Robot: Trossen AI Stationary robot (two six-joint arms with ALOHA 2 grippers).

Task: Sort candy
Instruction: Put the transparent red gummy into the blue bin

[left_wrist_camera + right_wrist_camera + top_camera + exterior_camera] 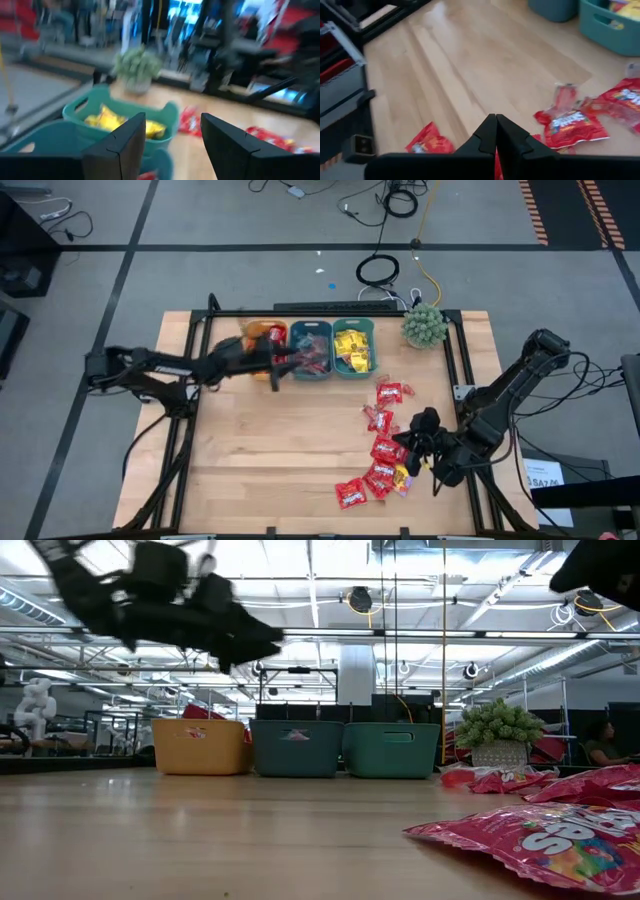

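Left gripper point(283, 366) spread empty over middle bin point(311, 350); right gripper point(405, 451) pinched shut above red packets point(382, 465), contents unclear. Next: right gripper opens and reaches down for a red packet.

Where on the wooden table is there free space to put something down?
The wooden table is bare in front of the three plastic bins, left of the red candy packets. It is crowded on the right, where packets lie by the right gripper.

shiny red candy packets point(383, 451), yellow packets point(353, 350), orange bin point(200, 747), teal bins point(391, 749), green plant point(424, 326)
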